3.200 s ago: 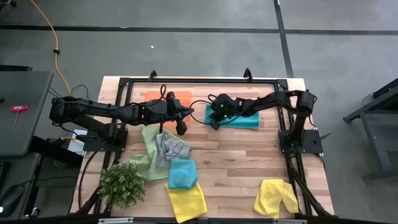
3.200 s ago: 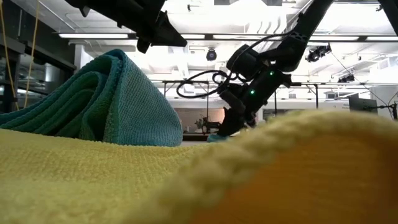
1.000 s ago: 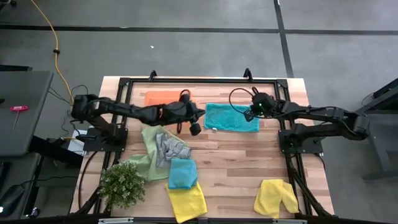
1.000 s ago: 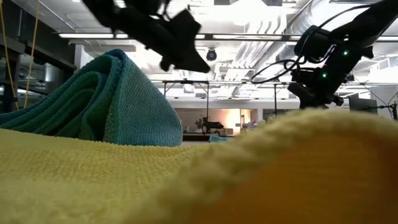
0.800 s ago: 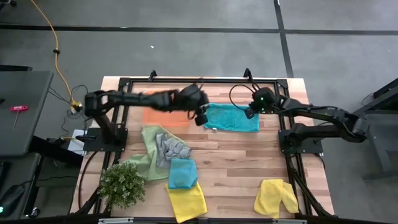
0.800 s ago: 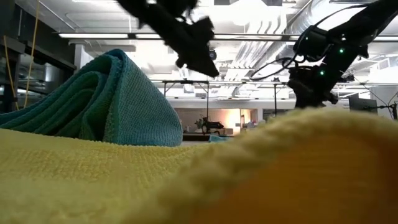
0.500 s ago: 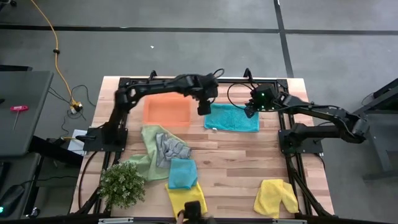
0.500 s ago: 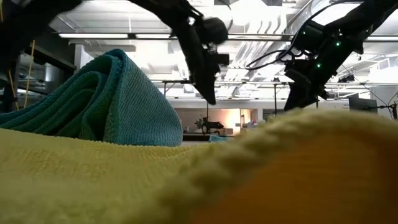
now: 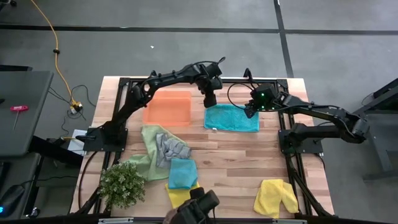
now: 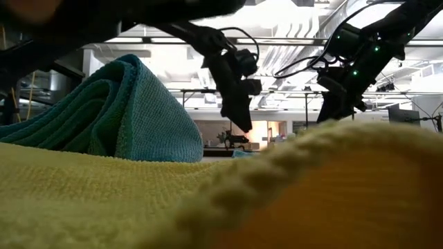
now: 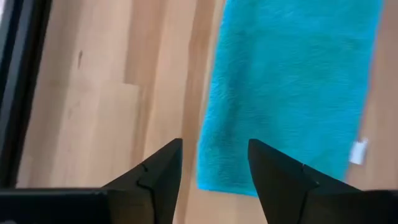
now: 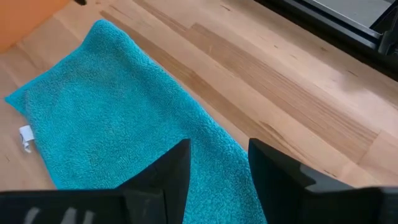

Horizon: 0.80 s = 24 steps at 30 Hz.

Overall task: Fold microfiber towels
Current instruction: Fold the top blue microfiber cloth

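Where counted, six towels (image 9: 231, 117) (two teal)

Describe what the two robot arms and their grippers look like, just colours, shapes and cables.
Both arms are matte black, built of slim jointed links. The left gripper and right gripper each end in two dark, wedge-shaped fingers tapering to points. Thin black cables loop loosely over both wrists, and the right wrist carries a small green light.
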Available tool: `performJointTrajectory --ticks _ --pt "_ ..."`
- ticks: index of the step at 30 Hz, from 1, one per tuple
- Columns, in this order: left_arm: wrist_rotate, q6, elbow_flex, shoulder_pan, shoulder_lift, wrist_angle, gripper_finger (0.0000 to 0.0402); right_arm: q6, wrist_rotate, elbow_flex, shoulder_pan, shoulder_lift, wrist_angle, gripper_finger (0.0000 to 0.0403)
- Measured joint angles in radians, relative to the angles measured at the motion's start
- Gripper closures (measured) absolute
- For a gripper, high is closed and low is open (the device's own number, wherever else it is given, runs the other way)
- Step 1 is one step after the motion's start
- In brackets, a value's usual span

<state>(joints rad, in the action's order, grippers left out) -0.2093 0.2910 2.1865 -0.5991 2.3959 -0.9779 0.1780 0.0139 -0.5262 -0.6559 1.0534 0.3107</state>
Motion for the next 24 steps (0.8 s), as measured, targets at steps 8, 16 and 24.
performJointTrajectory --ticks 8,16,24 --pt "0.032 0.012 0.001 -0.01 0.028 -0.052 0.0239 0.005 0.0 0.0 0.0 0.0 -0.005 0.0249" --pt "0.059 0.031 0.0 -0.009 0.07 -0.068 0.0239 0.005 -0.001 0.0 0.0 0.0 -0.008 0.0249" --pt "0.013 0.07 0.0 -0.007 0.083 -0.047 0.0239 0.001 0.0 0.0 0.002 0.0 -0.012 0.0249"
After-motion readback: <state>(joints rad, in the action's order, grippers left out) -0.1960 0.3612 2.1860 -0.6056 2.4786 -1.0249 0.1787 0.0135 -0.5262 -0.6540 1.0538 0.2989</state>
